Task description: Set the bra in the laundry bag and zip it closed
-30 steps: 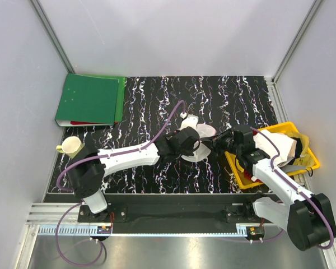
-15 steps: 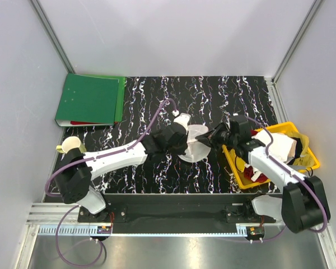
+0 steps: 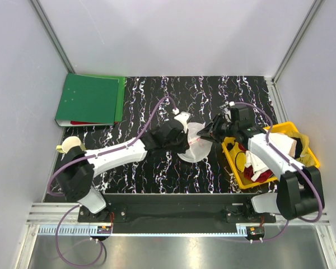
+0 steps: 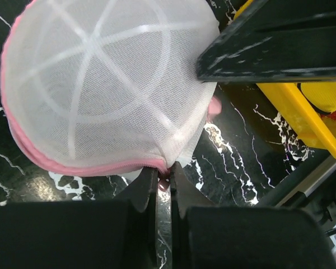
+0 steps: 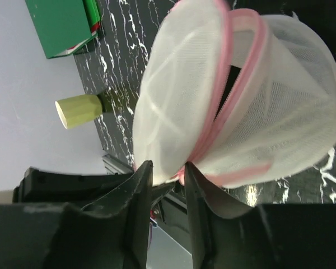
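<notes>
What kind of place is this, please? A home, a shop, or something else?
Probably a laboratory test cell for robots, not a home: plain grey walls on a metal frame enclose a black marbled table, and staged props, a green binder and a yellow basket of clothes, sit on it.

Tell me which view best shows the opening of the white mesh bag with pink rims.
Right wrist: the white mesh bag shows its gap between pink rims. Left wrist shows one spoked end; top shows it small.

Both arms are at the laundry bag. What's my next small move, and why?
Probably close the right end effector on the pink rim of the laundry bag between its open jaws: the left end effector pinches the rim elsewhere, and the zip gapes only narrowly.
</notes>
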`<act>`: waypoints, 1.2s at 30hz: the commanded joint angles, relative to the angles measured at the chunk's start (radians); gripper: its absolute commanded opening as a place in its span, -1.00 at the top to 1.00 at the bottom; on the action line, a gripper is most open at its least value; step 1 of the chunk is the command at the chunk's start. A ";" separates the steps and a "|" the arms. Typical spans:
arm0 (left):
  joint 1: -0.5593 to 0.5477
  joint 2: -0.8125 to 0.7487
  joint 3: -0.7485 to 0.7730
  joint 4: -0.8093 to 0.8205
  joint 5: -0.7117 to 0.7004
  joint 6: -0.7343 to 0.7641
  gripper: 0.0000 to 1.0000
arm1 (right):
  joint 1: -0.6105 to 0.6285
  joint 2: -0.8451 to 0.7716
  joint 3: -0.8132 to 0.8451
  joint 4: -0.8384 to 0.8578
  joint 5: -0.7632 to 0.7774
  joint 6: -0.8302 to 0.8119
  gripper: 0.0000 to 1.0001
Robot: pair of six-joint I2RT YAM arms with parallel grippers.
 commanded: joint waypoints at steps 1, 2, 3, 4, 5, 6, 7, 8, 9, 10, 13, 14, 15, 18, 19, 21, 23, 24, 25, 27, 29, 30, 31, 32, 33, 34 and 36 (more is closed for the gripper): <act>0.004 0.063 0.097 -0.014 0.060 -0.054 1.00 | -0.008 -0.157 -0.058 -0.059 0.096 0.008 0.17; 0.004 0.086 0.107 -0.004 0.105 -0.060 1.00 | -0.001 -0.185 -0.099 -0.063 0.107 0.025 0.11; 0.004 0.097 0.118 0.001 0.118 -0.065 1.00 | -0.001 -0.216 -0.123 -0.068 0.119 0.068 0.04; 0.004 0.106 0.133 0.006 0.129 -0.068 1.00 | -0.001 -0.278 -0.144 -0.074 0.151 0.091 -0.06; 0.004 0.116 0.138 0.010 0.139 -0.071 1.00 | 0.000 -0.308 -0.181 -0.082 0.165 0.113 -0.08; 0.004 0.119 0.141 0.013 0.142 -0.076 1.00 | 0.000 -0.339 -0.195 -0.086 0.173 0.149 -0.10; 0.004 0.122 0.141 0.018 0.150 -0.076 1.00 | 0.002 -0.380 -0.207 -0.088 0.176 0.168 -0.14; 0.004 0.122 0.140 0.022 0.152 -0.077 1.00 | -0.001 -0.394 -0.228 -0.088 0.170 0.191 -0.15; 0.004 0.122 0.137 0.027 0.153 -0.079 1.00 | 0.006 -0.402 -0.235 -0.086 0.160 0.226 -0.15; 0.004 0.122 0.134 0.032 0.158 -0.080 1.00 | 0.009 -0.403 -0.238 -0.077 0.150 0.240 -0.16; 0.004 0.119 0.131 0.035 0.159 -0.080 1.00 | 0.026 -0.396 -0.259 -0.007 0.157 0.304 -0.18; 0.004 0.117 0.126 0.035 0.162 -0.080 1.00 | 0.029 -0.388 -0.273 0.016 0.151 0.324 -0.17; 0.004 0.117 0.123 0.039 0.167 -0.083 1.00 | 0.034 -0.377 -0.278 0.041 0.147 0.356 -0.18; 0.003 0.105 0.112 0.047 0.172 -0.082 1.00 | 0.071 -0.325 -0.278 0.107 0.159 0.400 -0.17; 0.003 0.097 0.108 0.050 0.170 -0.080 1.00 | 0.078 -0.304 -0.276 0.131 0.169 0.407 -0.17; 0.003 0.091 0.101 0.053 0.170 -0.074 1.00 | 0.097 -0.284 -0.279 0.167 0.183 0.432 -0.16; 0.003 0.085 0.097 0.059 0.179 -0.068 1.00 | 0.110 -0.258 -0.278 0.179 0.206 0.446 -0.13; 0.003 0.085 0.092 0.061 0.181 -0.065 1.00 | 0.112 -0.239 -0.276 0.188 0.219 0.447 -0.05; 0.003 0.087 0.088 0.067 0.185 -0.060 1.00 | 0.114 -0.230 -0.275 0.191 0.222 0.449 -0.01; 0.003 0.076 0.074 0.073 0.193 -0.051 1.00 | 0.118 -0.206 -0.273 0.202 0.228 0.456 0.19; 0.003 0.068 0.062 0.079 0.193 -0.048 1.00 | 0.126 -0.193 -0.278 0.213 0.226 0.473 0.50; 0.003 0.067 0.055 0.079 0.190 -0.048 1.00 | 0.127 -0.184 -0.279 0.222 0.225 0.475 0.62; 0.003 0.064 0.051 0.085 0.192 -0.048 1.00 | 0.129 -0.179 -0.279 0.222 0.225 0.476 0.71; 0.004 0.062 0.048 0.088 0.190 -0.050 0.96 | 0.134 -0.175 -0.281 0.224 0.228 0.481 0.76; 0.004 0.061 0.045 0.092 0.189 -0.050 0.87 | 0.137 -0.176 -0.284 0.225 0.231 0.484 0.81; 0.004 0.059 0.040 0.093 0.190 -0.050 0.82 | 0.137 -0.176 -0.285 0.227 0.232 0.490 0.92; 0.004 0.059 0.039 0.093 0.184 -0.051 0.67 | 0.138 -0.182 -0.285 0.227 0.237 0.490 1.00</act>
